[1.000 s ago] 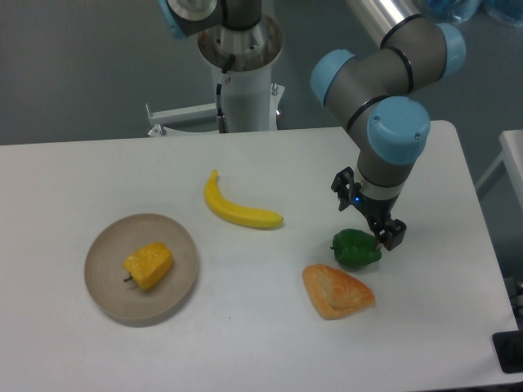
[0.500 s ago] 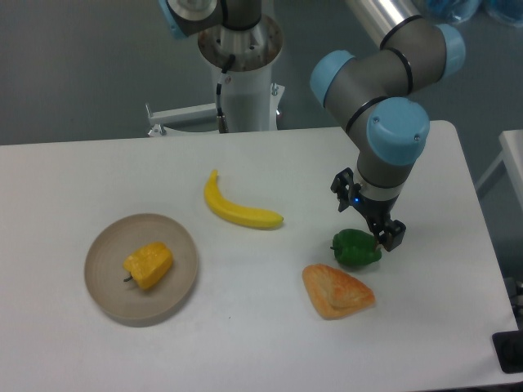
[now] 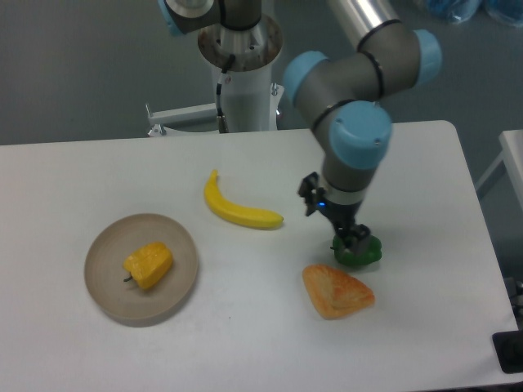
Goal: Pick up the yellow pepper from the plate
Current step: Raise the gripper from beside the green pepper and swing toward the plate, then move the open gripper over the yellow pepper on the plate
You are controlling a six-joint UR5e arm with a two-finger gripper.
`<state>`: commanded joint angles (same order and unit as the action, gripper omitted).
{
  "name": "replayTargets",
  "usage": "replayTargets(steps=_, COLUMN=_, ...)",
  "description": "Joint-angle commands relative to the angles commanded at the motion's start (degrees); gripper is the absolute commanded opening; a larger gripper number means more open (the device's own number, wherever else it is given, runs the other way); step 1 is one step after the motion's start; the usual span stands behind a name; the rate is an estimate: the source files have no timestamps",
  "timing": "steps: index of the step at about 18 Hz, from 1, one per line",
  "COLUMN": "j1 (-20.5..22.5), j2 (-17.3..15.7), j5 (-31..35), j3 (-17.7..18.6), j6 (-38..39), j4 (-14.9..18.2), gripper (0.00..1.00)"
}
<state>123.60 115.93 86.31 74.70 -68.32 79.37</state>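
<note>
Jaws spread and empty, the black two-finger gripper (image 3: 334,219) hangs over a white table (image 3: 98,171) against a grey wall.
The blocky orange-yellow toy pepper (image 3: 148,265) lies well apart on the round beige plate (image 3: 105,302), stem pointing lower-left, long axis diagonal.

peppers 2: yellow pepper (image 3: 149,265), green pepper (image 3: 358,253) | banana (image 3: 237,209) 1 | plate (image 3: 108,304) 1 | pastry (image 3: 337,291) 1

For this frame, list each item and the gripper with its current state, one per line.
yellow pepper: lying on its side on the plate, not gripped.
plate: flat on the table, holding only the yellow pepper.
banana: lying on the table, untouched.
green pepper: on the table, partly hidden by the gripper.
pastry: flat on the table.
gripper: empty, over the green pepper, far from the plate; open or shut unclear.
</note>
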Motion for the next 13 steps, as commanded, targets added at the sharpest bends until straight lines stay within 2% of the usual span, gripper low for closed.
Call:
replayTargets(steps=5, j1=-6.8, j2=-1.0, j5=-0.1, j3=1.2, j6=11.5, j4=-0.1, gripper=1.0)
replayTargets(steps=9, j1=-11.4, j2=-0.5, j5=-0.1, j3=2.6, j6=16.4, j4=-0.1, gripper=1.0)
replayTargets(steps=11, j1=-13.2, j2=-0.4, j5=-0.1, j3=5.1, j6=18.2, j4=-1.5, gripper=1.0)
replayTargets(steps=13, j1=-15.0, j2=-0.1, j5=-0.1, j3=6.6, j6=20.8, j4=-4.6, gripper=1.0)
